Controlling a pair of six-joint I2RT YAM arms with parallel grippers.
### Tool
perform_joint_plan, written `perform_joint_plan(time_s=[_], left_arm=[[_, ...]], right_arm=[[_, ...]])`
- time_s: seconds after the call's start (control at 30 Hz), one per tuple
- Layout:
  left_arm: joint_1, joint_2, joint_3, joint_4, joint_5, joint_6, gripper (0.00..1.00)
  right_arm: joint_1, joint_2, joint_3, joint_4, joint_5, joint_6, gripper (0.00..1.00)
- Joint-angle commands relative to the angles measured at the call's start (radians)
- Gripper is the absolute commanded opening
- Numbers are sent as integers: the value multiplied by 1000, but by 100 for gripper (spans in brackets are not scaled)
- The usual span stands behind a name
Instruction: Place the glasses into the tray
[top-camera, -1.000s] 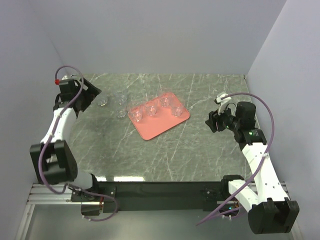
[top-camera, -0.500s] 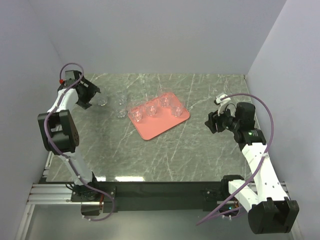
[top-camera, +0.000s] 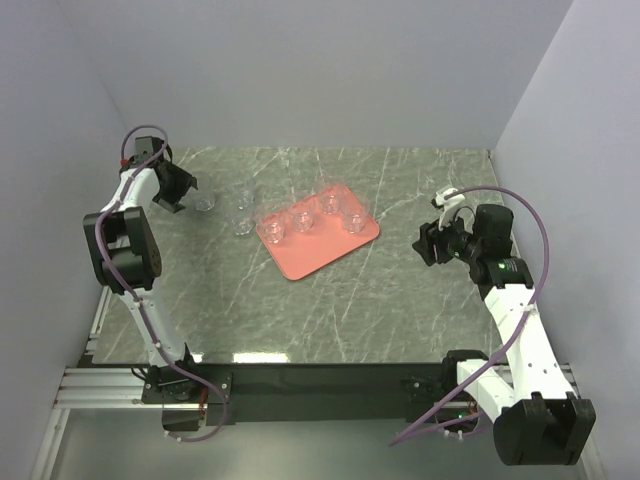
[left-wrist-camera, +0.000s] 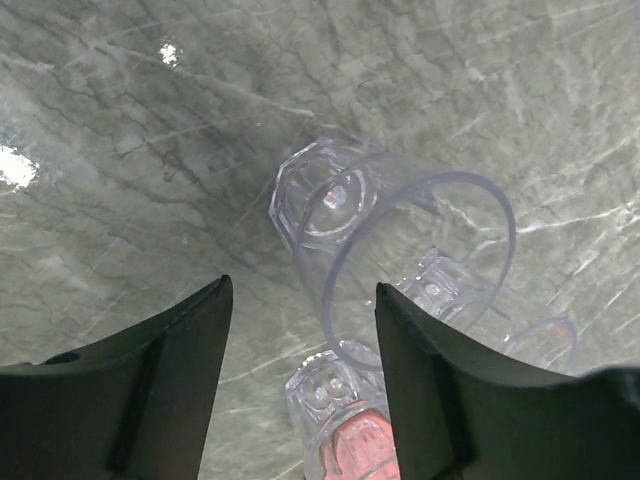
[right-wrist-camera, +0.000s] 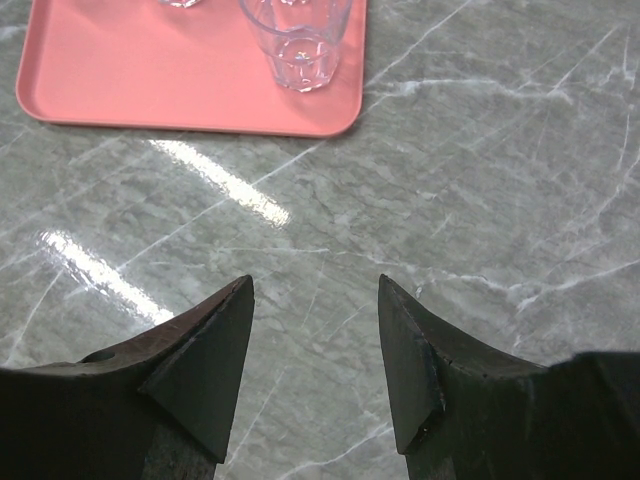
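The salmon-pink tray (top-camera: 300, 255) lies at the table's middle with several clear glasses standing on it, one of them (top-camera: 352, 222) at its right end. More glasses stand loose left of it: one far left (top-camera: 205, 203) and others (top-camera: 243, 226) nearer the tray. My left gripper (top-camera: 187, 193) is open and empty, just left of the far-left glass. In the left wrist view that glass (left-wrist-camera: 400, 240) stands just ahead of my open left gripper (left-wrist-camera: 300, 340), toward the right finger. My right gripper (top-camera: 423, 245) is open and empty right of the tray, over bare marble (right-wrist-camera: 315, 330).
In the right wrist view the tray's edge (right-wrist-camera: 120, 90) and one glass (right-wrist-camera: 295, 40) lie ahead of the fingers. Grey walls close in the marble table on the left, back and right. Two more glasses (left-wrist-camera: 345, 400) stand behind the near one in the left wrist view.
My left arm has reached forward and down, its elbow moving toward the back of the table. Its gripper stays beside the far-left glass. The right arm and the glasses have not moved.
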Motion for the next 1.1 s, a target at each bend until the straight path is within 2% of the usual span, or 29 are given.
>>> perform_joint_plan(time_s=[0.0,0.07,0.2,0.23,0.37,0.4,0.5,0.67,0.83,1.07], left_arm=[[2,-2,21,2,-15,-21,64],[1,-2,19,2,-17,-18,58],[2,-5,16,9,-17,-6,39],[2,-6,15,10,-17,-6,31],[2,-14,5,13,-50,9,16],[2,-19,-2,16,-53,12,9],[4,-45,-25,32,-66,22,0],[5,-167,-102,76,-84,60,0],[5,-350,-307,188,-75,113,0],[5,-652,-577,288,25,147,0]], right_arm=[[-12,-3,-2,33,-10,4,60],[-12,-3,-2,33,-10,2,60],[-16,-5,-2,31,-11,2,60],[-16,-6,-2,31,-13,1,60],[-23,-9,-2,31,-18,2,60],[-24,-10,-2,31,-18,4,60],[-26,-11,-2,28,-21,5,60],[-36,-16,-4,30,-28,5,60],[-41,-17,-5,30,-33,4,60],[-50,-25,-7,30,-42,5,60]])
